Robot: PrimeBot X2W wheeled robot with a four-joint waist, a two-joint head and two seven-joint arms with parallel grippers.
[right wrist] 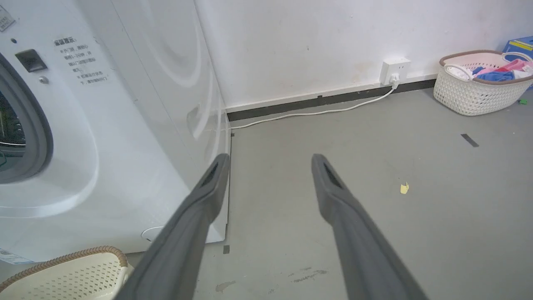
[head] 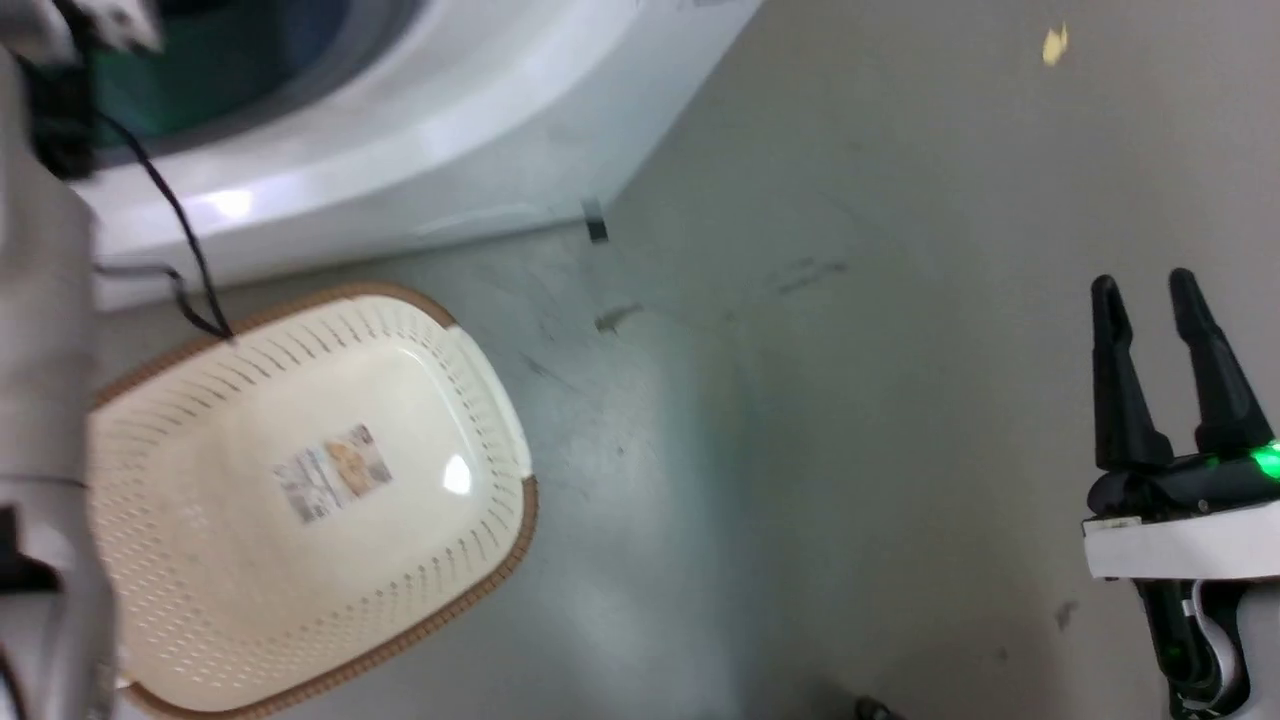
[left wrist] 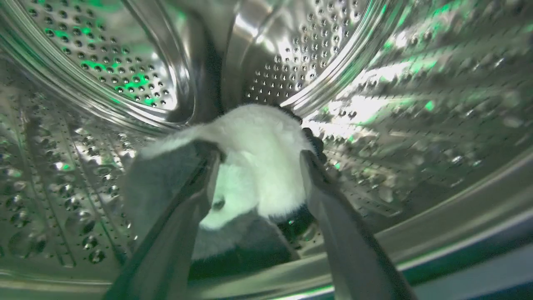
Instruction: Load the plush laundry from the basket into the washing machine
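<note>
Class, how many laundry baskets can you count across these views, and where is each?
2. An empty cream basket stands on the floor in front of the washing machine; a white basket holding clothes sits by the far wall. More could lie outside the views.

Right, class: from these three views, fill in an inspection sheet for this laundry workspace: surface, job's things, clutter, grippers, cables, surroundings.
Surface: grey floor, scuffed, with dark tape marks.
Job's things: basket holds just its label; plush toy lies in the drum of the washing machine.
Clutter: yellow scrap on the floor.
Grippers: left gripper open inside the drum, fingers either side of the plush toy; right gripper open over bare floor.
Cables: black cable drops beside the left arm toward the basket rim; white cable runs along the skirting to a wall socket.
Surroundings: white wall; second basket holding clothes.
</note>
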